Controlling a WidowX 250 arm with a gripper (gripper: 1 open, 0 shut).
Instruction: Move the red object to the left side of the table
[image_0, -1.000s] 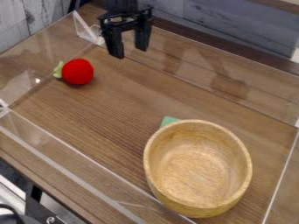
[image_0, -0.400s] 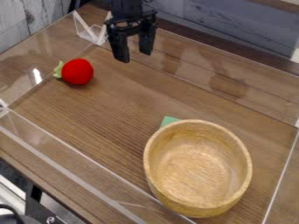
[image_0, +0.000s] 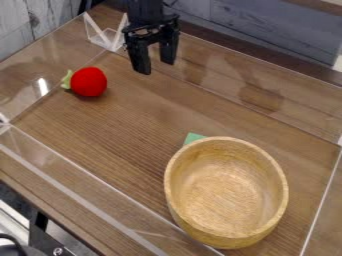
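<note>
One red object (image_0: 88, 82), small and round with a green leaf, rests at the table's (image_0: 160, 120) far left. It appears light and possibly soft; grasp across its rounded middle. Gripper (image_0: 152, 59) hangs spread, empty, to its right.

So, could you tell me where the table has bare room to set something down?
The widest bare patch is the wood in the middle of the table, between the red object, the open gripper and the wooden bowl. The strip left of the bowl is also free. The bowl crowds the near right corner.
</note>
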